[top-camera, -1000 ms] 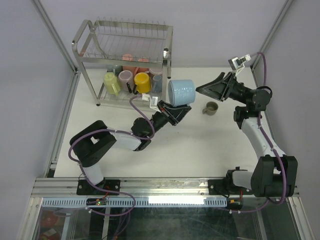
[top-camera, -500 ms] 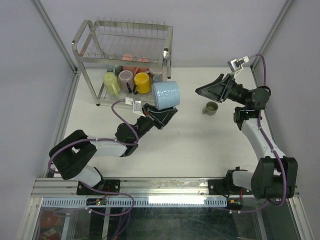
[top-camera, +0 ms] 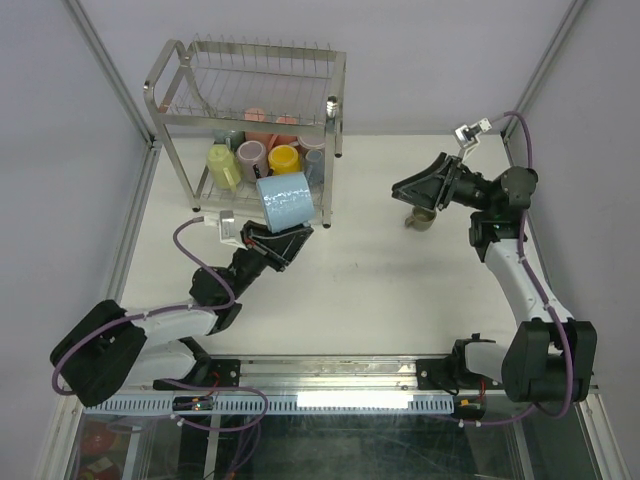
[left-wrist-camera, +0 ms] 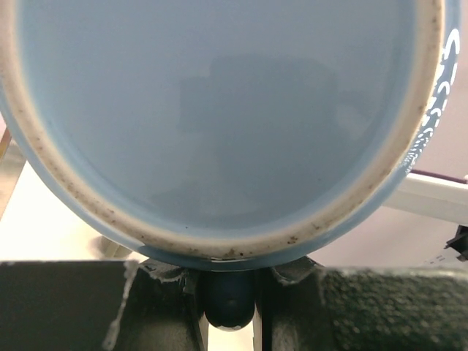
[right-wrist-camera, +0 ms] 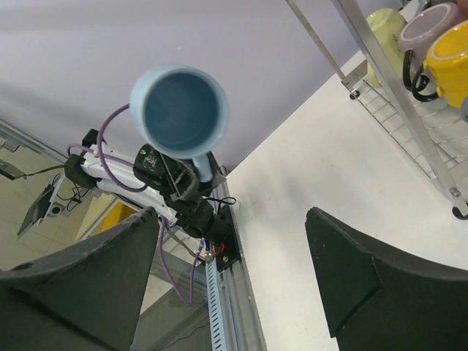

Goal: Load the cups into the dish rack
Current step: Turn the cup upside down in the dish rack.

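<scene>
My left gripper (top-camera: 283, 237) is shut on the handle of a light blue cup (top-camera: 283, 200), held in the air just in front of the dish rack (top-camera: 170, 75). In the left wrist view the cup's underside (left-wrist-camera: 219, 110) fills the frame, and its dark handle (left-wrist-camera: 229, 296) sits between the fingers. The rack's lower shelf holds several cups, among them a pale green cup (top-camera: 221, 165), a mauve cup (top-camera: 250, 157) and a yellow cup (top-camera: 284, 158). My right gripper (top-camera: 402, 190) stands open above an olive cup (top-camera: 421, 219) on the table. The right wrist view shows the blue cup (right-wrist-camera: 179, 110) across the table.
The rack's upper shelf (top-camera: 255, 85) is bare wire. Metal frame posts (top-camera: 110, 70) and grey walls close in the white table (top-camera: 400, 290) on both sides. The rack's foot and lower corner (right-wrist-camera: 457, 208) show at the right wrist view's right edge.
My left arm has swung the blue cup leftwards, from mid-table to the rack's front right corner. The right gripper has opened wider and shifted slightly over the olive cup.
</scene>
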`<action>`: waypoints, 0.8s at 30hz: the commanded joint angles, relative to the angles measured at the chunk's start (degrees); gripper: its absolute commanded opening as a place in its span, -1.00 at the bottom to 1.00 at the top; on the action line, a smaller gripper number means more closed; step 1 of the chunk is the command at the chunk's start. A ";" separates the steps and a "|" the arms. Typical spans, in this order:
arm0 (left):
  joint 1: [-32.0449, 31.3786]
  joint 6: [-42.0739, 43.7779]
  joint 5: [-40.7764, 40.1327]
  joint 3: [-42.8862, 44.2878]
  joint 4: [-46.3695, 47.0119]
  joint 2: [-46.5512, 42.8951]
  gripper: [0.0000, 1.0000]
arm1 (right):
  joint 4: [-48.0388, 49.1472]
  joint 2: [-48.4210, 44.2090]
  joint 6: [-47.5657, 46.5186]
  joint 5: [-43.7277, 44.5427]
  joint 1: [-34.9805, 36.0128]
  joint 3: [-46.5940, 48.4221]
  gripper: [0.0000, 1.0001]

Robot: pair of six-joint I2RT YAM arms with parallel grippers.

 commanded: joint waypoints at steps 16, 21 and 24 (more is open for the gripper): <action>13.74 6.50 10.84 3.30 -43.43 -23.08 -1.00 | -31.29 -6.60 -47.64 -2.70 -6.49 0.47 0.68; 14.35 9.38 9.09 6.87 -48.06 -19.55 -1.00 | -32.89 -7.15 -52.04 -3.54 -8.30 -1.30 0.68; 14.44 11.52 7.30 9.12 -48.73 -16.87 -1.00 | -33.25 -7.60 -53.08 -3.92 -8.85 -2.02 0.68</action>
